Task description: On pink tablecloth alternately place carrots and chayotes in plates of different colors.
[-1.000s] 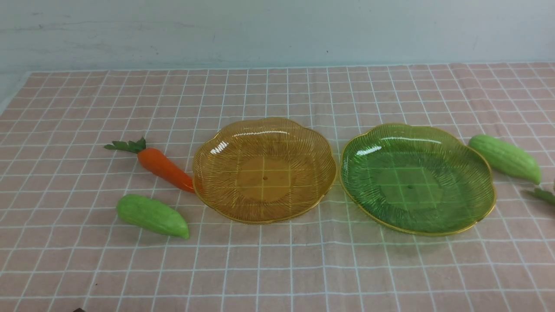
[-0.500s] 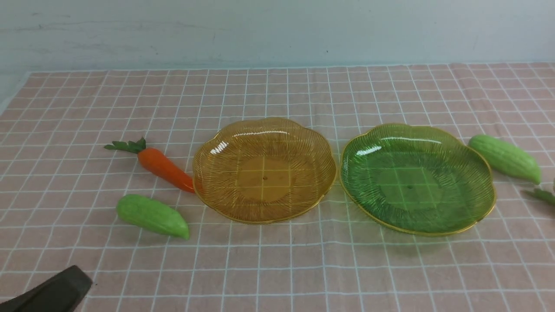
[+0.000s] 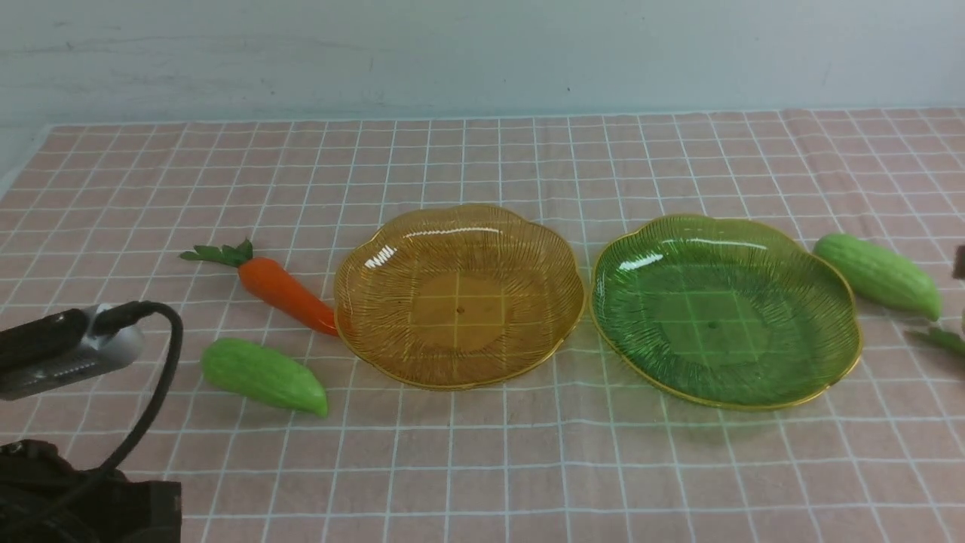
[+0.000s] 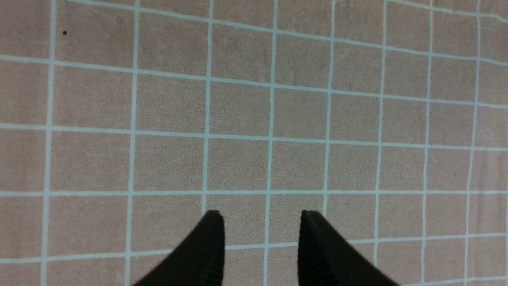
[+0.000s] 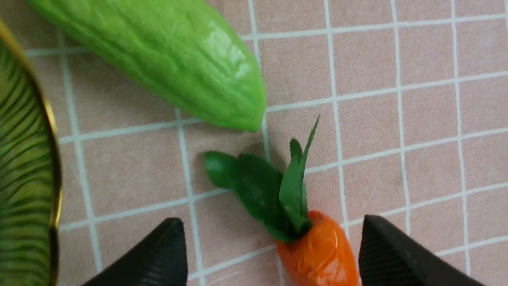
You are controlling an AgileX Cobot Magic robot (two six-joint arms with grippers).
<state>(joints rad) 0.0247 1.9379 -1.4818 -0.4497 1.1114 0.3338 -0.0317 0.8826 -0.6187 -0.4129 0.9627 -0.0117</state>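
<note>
The pink tablecloth (image 3: 513,467) runs back to a straight far edge along a pale wall (image 3: 482,56). A broad bare stretch of cloth lies in front of the plates, and another strip lies behind them. Between the amber plate (image 3: 458,298) and the green plate (image 3: 724,313) the passage is tight — their rims all but meet. Room is also scarce at the amber plate's left, where the tip of the left carrot (image 3: 286,296) reaches its rim, and at the green plate's right, where the right chayote (image 3: 877,275) lies right by the edge.

Both plates are empty, each ribbed and translucent with a scalloped gold rim; the cloth's grid shows through their bases.

The left carrot is glossy orange, tapering towards the amber plate, its dark leafy top pointing away. The left chayote (image 3: 264,375) lies on the cloth nearer the robot, smooth, light green and faintly ridged. Beyond the green plate, the right carrot (image 5: 317,254) has its leaves close to the right chayote's narrow end.

The left gripper (image 4: 262,214) is parted, with nothing but cloth seen between its tips. The right gripper (image 5: 272,222) is spread wide too, the carrot's orange crown and leaves showing between its fingers, not clasped.
</note>
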